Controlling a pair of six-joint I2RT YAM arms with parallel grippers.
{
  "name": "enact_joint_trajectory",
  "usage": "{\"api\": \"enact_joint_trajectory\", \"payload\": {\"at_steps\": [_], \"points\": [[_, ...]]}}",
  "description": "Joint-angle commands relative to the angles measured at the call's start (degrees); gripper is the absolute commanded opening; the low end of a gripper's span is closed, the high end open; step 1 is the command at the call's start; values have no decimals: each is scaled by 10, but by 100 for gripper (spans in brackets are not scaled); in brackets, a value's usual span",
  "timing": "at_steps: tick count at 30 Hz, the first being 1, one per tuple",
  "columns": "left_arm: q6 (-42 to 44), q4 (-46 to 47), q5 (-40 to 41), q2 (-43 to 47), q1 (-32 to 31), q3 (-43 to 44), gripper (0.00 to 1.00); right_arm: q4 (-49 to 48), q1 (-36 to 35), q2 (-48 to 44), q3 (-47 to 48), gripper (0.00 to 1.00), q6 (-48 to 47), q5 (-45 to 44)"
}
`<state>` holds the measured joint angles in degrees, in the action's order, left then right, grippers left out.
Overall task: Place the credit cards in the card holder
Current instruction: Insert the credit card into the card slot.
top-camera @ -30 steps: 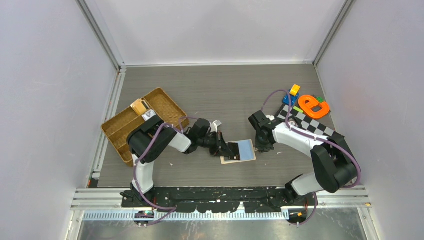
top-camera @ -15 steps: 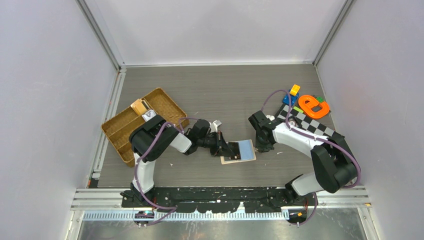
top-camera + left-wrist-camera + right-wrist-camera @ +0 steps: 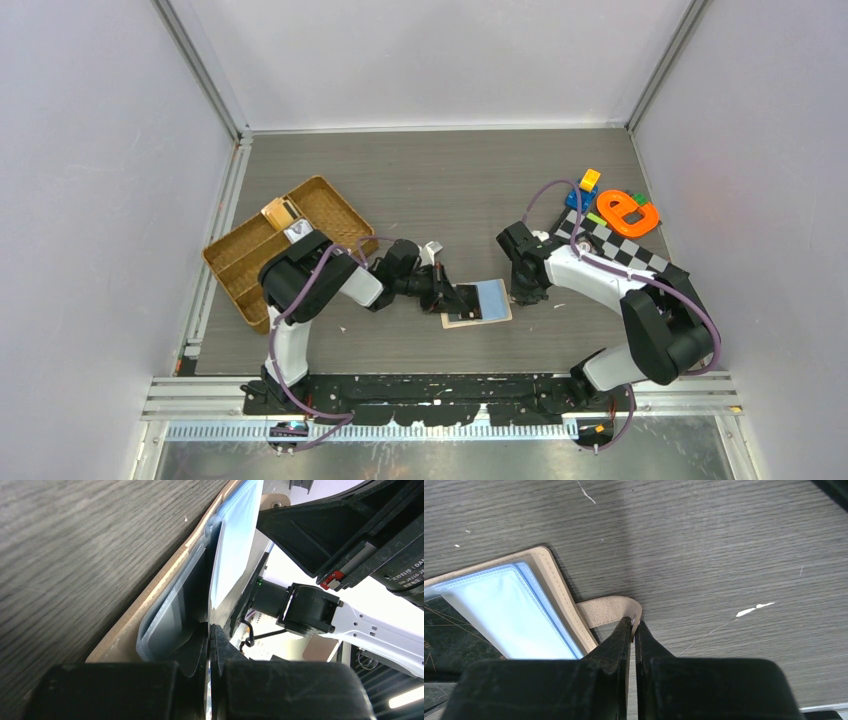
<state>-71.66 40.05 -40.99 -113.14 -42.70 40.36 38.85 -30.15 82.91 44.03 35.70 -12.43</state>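
Grey table: my left claw pinches a card at the holder; my right claw clamps its tab.

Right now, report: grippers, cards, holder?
Left gripper shut on thin dark-banded card over open peach-beige leather card holder. Right gripper pinching its snap tab. Nothing blocking.

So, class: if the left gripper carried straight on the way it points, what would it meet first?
The card holder: the left gripper, fingers shut on a credit card, points into its pale pockets; the right gripper probably lies beyond.
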Motion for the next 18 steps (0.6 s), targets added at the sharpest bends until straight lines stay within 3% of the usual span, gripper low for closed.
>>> {"api": "enact_joint_trajectory", "payload": {"at_steps": [1, 18], "points": [[-1, 5, 19, -8, -6, 0, 0, 2, -1, 1, 15, 0, 4, -15], [-9, 15, 48, -5, -17, 2, 0, 2, -1, -1, 15, 1, 4, -17]]}}
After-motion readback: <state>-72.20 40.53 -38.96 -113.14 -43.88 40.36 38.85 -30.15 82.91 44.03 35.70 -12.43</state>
